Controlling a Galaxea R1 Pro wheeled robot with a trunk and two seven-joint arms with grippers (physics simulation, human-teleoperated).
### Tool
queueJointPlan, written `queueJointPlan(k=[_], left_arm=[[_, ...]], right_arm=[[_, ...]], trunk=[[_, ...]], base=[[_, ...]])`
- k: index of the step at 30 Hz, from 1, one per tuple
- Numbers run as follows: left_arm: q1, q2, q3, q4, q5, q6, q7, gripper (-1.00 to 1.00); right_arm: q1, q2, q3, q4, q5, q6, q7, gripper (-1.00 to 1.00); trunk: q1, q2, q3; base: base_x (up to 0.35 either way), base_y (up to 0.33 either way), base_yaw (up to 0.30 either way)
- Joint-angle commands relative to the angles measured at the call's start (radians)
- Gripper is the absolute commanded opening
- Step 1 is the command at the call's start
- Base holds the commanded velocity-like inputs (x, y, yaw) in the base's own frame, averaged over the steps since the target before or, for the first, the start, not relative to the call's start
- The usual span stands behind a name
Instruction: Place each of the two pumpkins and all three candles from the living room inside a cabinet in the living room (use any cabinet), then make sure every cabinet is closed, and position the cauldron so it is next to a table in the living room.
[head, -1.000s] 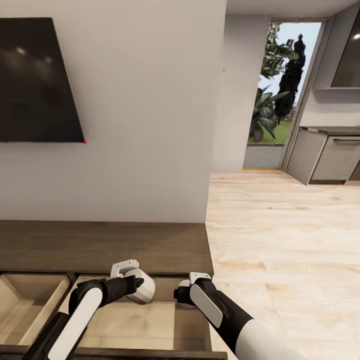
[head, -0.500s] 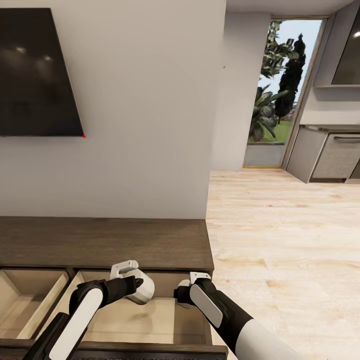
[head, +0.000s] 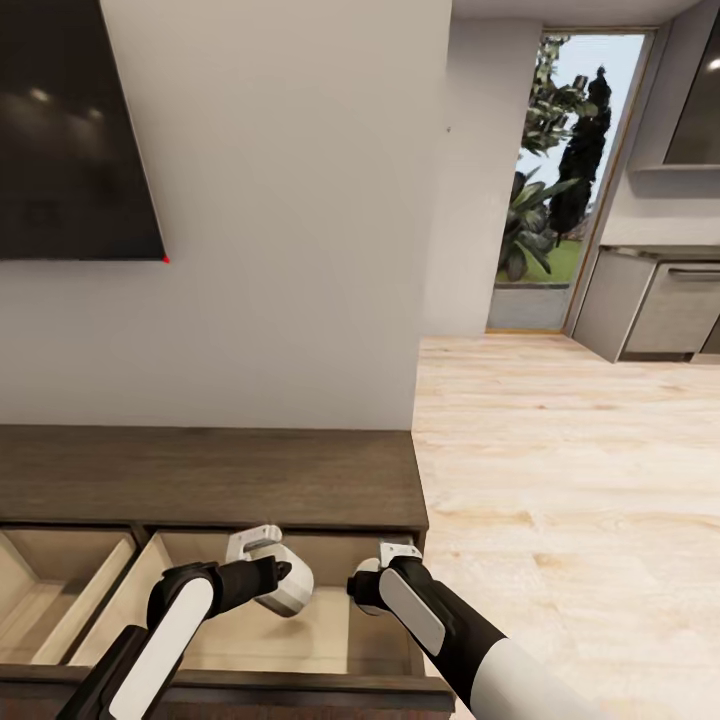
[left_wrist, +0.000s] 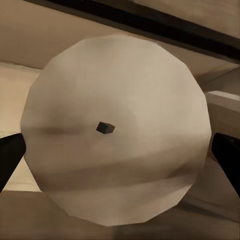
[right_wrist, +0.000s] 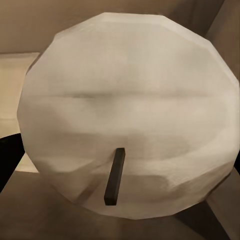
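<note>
Both arms reach into the open R drawer of the cabinet (head: 210, 475). L gripper (left_wrist: 119, 155) pinches a candle (left_wrist: 117, 130), dark fingertips (left_wrist: 10, 157) tight against its sides, wick end-on. R gripper (right_wrist: 120, 165) likewise clamps a 2nd candle (right_wrist: 127, 115), wick (right_wrist: 115, 176) toward the cam. In head view, L wrist (head: 270, 585) sits slightly lower & further right vs 1 s ago; R wrist (head: 385, 580) hardly moved. View tilted: cabinet top & TV (head: 70, 130) sit higher in frame. Beyond: wood floor (head: 560, 470), garden doorway (head: 565, 180).

Both candles (left_wrist: 117, 132) (right_wrist: 127, 112) are pale beige with dark wicks; the cabinet (head: 210, 478) is dark brown, its drawers tan inside.
</note>
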Motion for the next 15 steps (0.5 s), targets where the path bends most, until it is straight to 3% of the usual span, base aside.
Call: queueJointPlan(k=[1, 15], left_arm=[[-0.001, 0.001, -0.002, 0.0, 0.011, -0.002, 0.01, -1.0], [-0.001, 0.001, -0.002, 0.001, 0.012, -0.01, 0.01, -1.0]], right_arm=[[-0.001, 0.0, 0.003, -0.001, -0.008, 0.0, -0.011, -1.0], [-0.001, 0.0, 0.004, -0.001, -0.007, -0.001, -0.011, -1.0]], trunk=[[0.004, -0.008, -0.004], [0.054, -0.099, -0.045]], base=[[0.0, 0.0, 0.0], [0.0, 0.0, 0.0]])
